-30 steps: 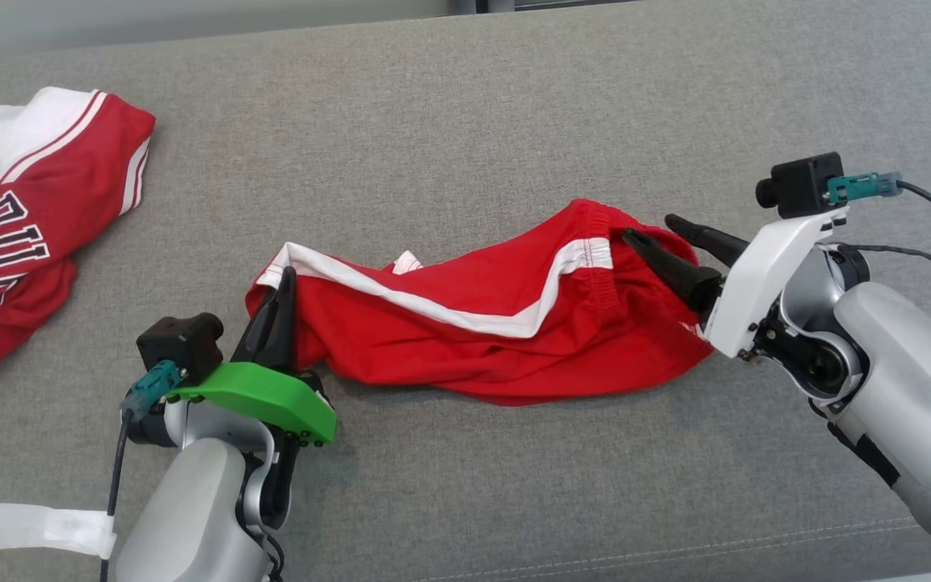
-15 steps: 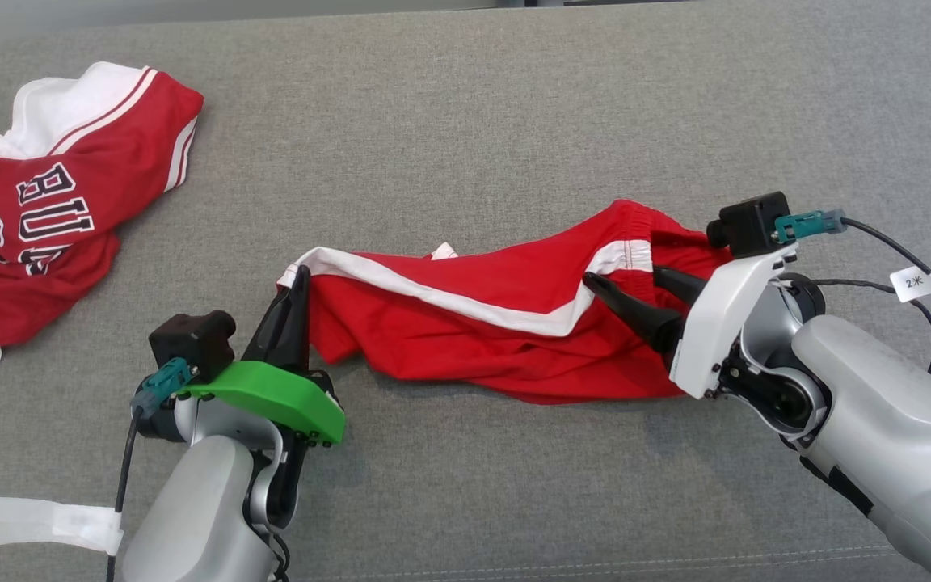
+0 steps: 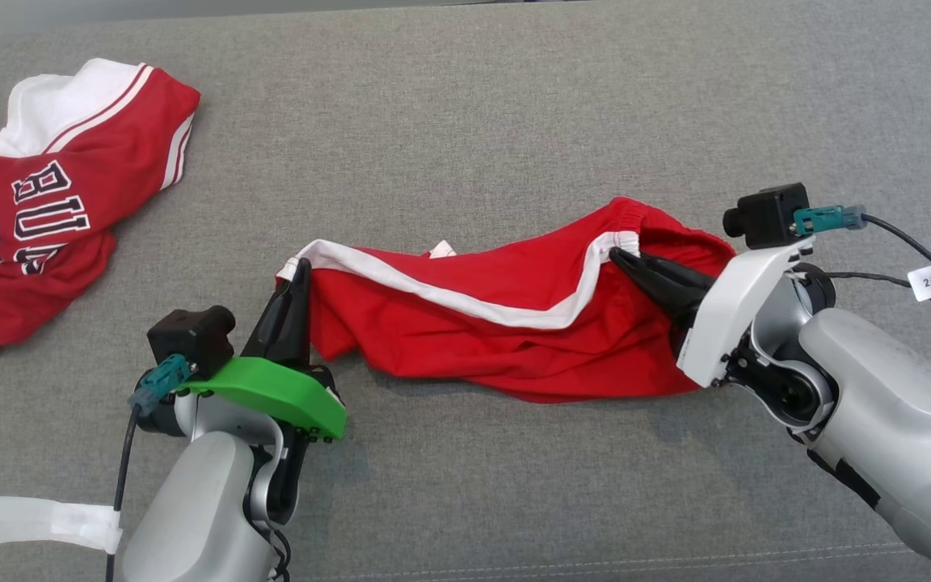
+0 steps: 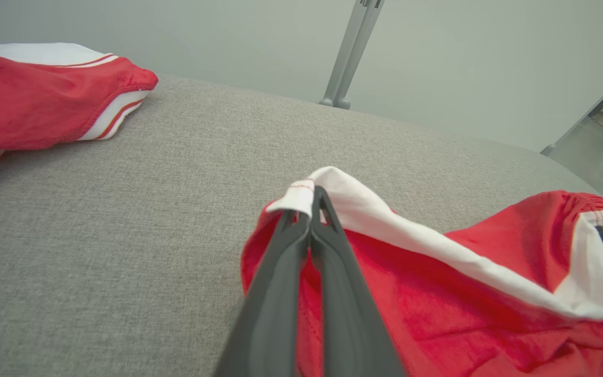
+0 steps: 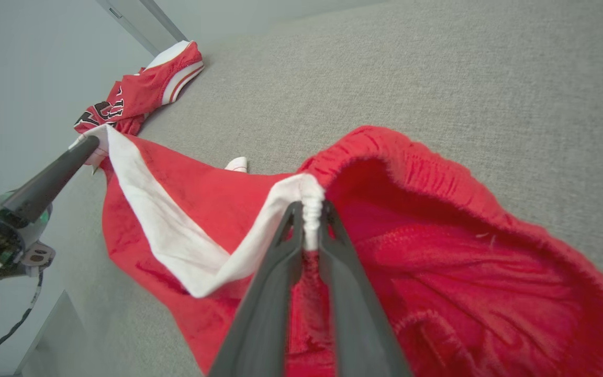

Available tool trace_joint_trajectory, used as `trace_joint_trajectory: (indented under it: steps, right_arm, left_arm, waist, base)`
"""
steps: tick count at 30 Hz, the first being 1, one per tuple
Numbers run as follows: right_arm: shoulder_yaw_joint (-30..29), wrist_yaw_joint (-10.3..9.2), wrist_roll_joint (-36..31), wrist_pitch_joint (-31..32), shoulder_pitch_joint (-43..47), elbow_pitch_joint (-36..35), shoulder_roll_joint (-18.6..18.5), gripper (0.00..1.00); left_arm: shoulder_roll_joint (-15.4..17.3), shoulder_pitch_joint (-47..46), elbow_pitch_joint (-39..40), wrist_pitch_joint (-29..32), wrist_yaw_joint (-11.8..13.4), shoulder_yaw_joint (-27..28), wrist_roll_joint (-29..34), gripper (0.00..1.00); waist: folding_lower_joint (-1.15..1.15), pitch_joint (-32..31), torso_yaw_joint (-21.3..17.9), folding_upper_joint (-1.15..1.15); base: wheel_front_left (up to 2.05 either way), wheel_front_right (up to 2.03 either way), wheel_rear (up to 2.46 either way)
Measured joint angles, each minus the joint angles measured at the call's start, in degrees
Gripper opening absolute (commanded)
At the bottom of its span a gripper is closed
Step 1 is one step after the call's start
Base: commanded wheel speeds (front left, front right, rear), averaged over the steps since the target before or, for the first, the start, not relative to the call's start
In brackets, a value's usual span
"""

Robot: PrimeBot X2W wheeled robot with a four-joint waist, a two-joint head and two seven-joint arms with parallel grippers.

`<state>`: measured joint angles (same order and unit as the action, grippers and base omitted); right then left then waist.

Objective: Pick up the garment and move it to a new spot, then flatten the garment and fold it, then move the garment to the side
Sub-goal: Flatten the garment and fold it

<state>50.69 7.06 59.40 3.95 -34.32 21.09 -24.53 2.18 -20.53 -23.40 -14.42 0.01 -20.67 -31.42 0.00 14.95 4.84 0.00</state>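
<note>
The garment (image 3: 498,339) is a pair of red shorts with a white side stripe, lying stretched left to right on the grey cushion (image 3: 465,121). My left gripper (image 3: 301,271) is shut on the white hem corner at the garment's left end; the left wrist view shows the fingers (image 4: 316,196) pinching that white edge of the garment (image 4: 437,293). My right gripper (image 3: 619,257) is shut on the elastic waistband where the white stripe ends. In the right wrist view its fingers (image 5: 309,209) clamp the gathered band of the garment (image 5: 437,272), and the left gripper (image 5: 89,144) holds the far corner.
A red and white jersey (image 3: 53,202) with black letters lies crumpled at the far left of the cushion. A strip of white tape (image 3: 45,521) is stuck near the front left. A metal post (image 4: 351,52) stands behind the cushion.
The right gripper's fingers, open around the waistband before, have closed onto it at the white stripe. The left gripper has kept its grip on the hem. The head view shifted a little.
</note>
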Motion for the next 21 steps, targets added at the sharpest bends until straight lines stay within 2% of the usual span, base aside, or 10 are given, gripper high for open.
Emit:
trace_joint_trajectory:
  steps: [3,5,11,21]
  right_arm:
    - [0.41,0.0,0.26,-0.81,-0.43,0.01,0.03,0.09]
    - [1.41,0.0,0.43,-1.49,-0.48,-0.13,-0.03,0.0]
    - [1.09,0.0,0.88,-5.45,-0.6,-0.19,0.05,0.0]
    - [-5.94,0.0,2.82,-17.04,-1.9,-4.07,-0.57,0.0]
  left_arm:
    - [-0.01,0.0,0.12,0.0,0.0,-0.01,0.0,0.0]
    - [-0.02,0.0,0.15,0.0,0.0,-0.01,-0.01,0.0]
    - [-0.05,0.01,0.83,0.0,-0.01,1.1,-0.31,0.0]
    - [-0.22,-0.08,8.7,-0.01,-0.98,7.69,-3.7,0.0]
  waist:
    - [0.0,0.06,-0.13,0.0]
    - [0.0,0.07,-0.22,0.0]
    - [0.0,-0.52,-0.5,0.0]
    - [0.0,-3.89,-1.5,0.0]
  base:
    - [0.0,0.0,0.0]
    - [0.0,0.0,0.0]
    - [0.0,0.0,0.0]
    - [0.0,0.0,0.0]
